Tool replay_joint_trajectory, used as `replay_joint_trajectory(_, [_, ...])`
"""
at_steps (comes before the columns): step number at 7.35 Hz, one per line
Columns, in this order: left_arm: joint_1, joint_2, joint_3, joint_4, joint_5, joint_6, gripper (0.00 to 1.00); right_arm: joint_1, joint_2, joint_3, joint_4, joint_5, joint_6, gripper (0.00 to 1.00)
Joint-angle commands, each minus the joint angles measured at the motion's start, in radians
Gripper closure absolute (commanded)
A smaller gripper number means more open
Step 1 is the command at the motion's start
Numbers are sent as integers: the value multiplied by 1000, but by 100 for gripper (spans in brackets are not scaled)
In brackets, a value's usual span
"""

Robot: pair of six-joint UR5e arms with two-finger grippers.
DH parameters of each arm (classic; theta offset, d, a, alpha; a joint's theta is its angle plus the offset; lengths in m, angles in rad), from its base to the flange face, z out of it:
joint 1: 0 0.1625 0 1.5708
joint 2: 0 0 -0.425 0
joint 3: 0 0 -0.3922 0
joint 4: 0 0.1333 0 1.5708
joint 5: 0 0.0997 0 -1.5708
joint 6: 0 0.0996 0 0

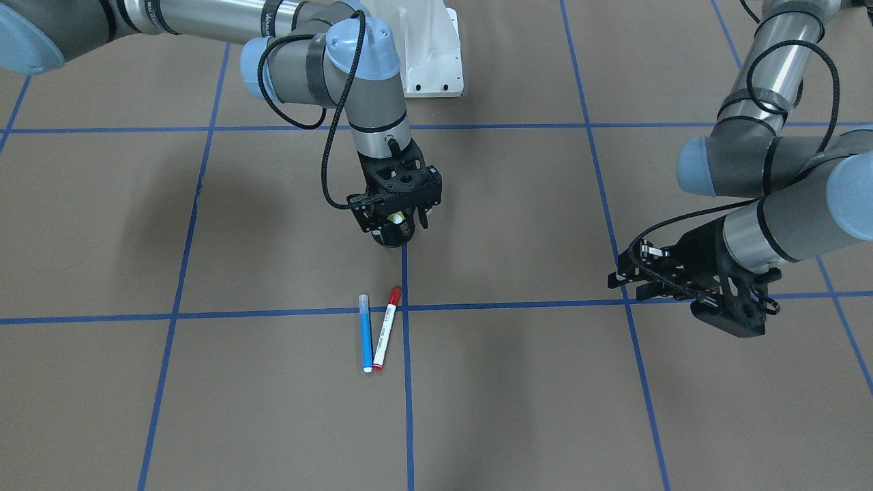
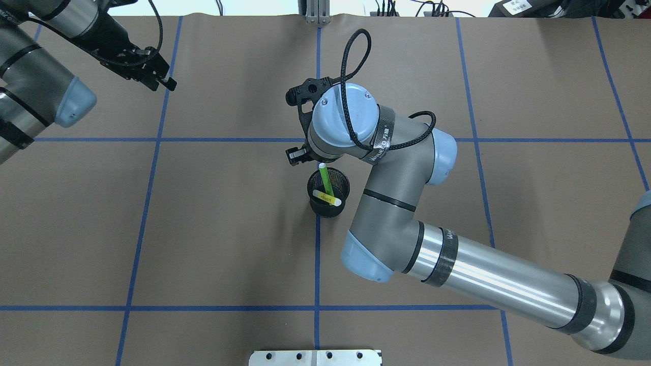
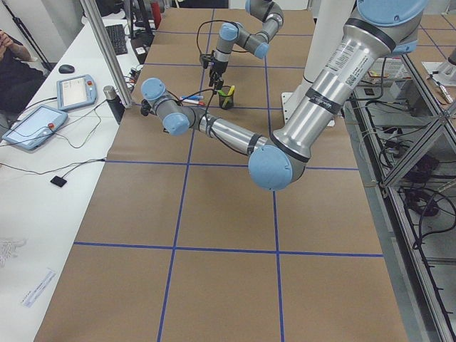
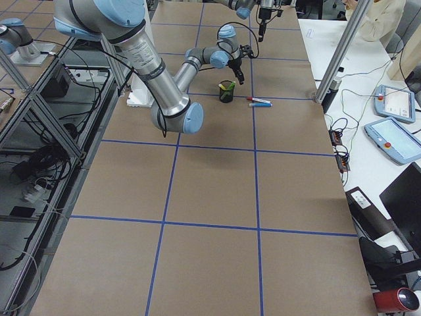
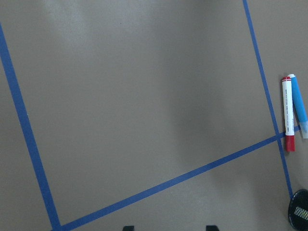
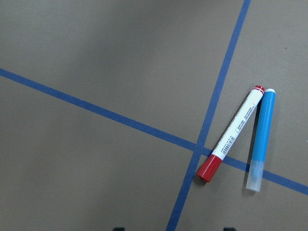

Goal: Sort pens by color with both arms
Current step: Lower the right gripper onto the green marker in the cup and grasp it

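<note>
Next up, by the look of things: fetching one of the two pens leaning in the cup. Bring the right tool (image 1: pixel 395 225) — released, fingers spread, empty, poised above the black mesh cup (image 2: pixel 325 210) — down to one of them (image 1: pixel 385 329) and close across its barrel, clear of the other pen (image 1: pixel 365 333). Descend straight, squeeze gently, lift without dragging the neighbour. Keep the left tool (image 2: pixel 152 76), likewise released and empty, well apart. Slim, smooth, round, so likely to roll. Leaning inside the cup: green pen (image 2: pixel 325 182) and yellow pen (image 2: pixel 327 198), near the red-capped and blue pens lying flat.
</note>
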Motion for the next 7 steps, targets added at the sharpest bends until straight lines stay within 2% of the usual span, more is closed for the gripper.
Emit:
replay_joint_trajectory(1, [0,0,1,0,0,0,41,-2,-46,40,-4,5,2,27])
replay_joint_trajectory(4, [0,0,0,2,0,0,41,-9,-56,61,-4,7,25,32])
replay_joint_trajectory(7, [0,0,0,2,0,0,41,-23,-51,55,-4,1,40,33])
